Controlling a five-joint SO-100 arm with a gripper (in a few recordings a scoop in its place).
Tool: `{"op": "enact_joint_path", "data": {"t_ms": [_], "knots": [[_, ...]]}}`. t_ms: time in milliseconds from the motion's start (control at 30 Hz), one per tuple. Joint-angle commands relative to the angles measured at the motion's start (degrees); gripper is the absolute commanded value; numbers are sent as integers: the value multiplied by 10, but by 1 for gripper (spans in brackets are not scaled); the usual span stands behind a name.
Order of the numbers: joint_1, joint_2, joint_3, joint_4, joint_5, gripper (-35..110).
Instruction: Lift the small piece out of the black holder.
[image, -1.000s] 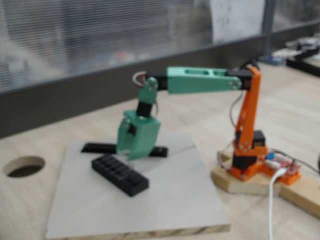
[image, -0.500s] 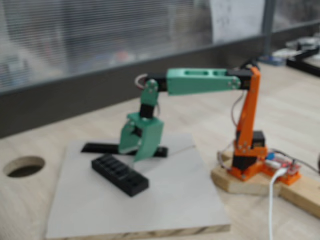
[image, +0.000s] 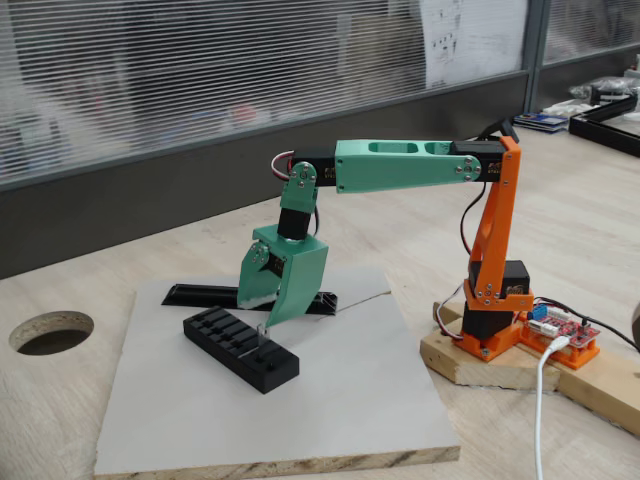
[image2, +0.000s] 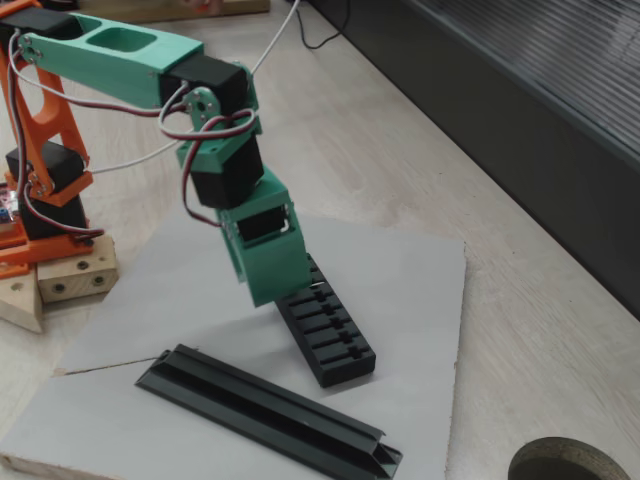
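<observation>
The black holder, a slotted block, lies on the grey board. A thin grey sliver, the small piece, stands upright in a slot near the holder's right end in a fixed view. My green gripper hangs pointing down just above that end of the holder, its jaws spread apart with nothing between them. The longer finger's tip sits close above and right of the piece, apart from it. In the other fixed view the gripper body hides the piece.
A long black V-profile rail lies on the board beside the holder. The arm's orange base stands on a wooden block off the board. A round hole is cut in the wooden tabletop.
The gripper's jaws have spread apart and the wrist has shifted slightly right and down over the holder. Between half a second ago and now it has barely moved.
</observation>
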Motion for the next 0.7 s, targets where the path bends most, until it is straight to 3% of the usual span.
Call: {"op": "enact_joint_path", "data": {"t_ms": [0,667], "knots": [[-20,11,-5,3,39,37],[-16,-38,-4,2,38,37]]}}
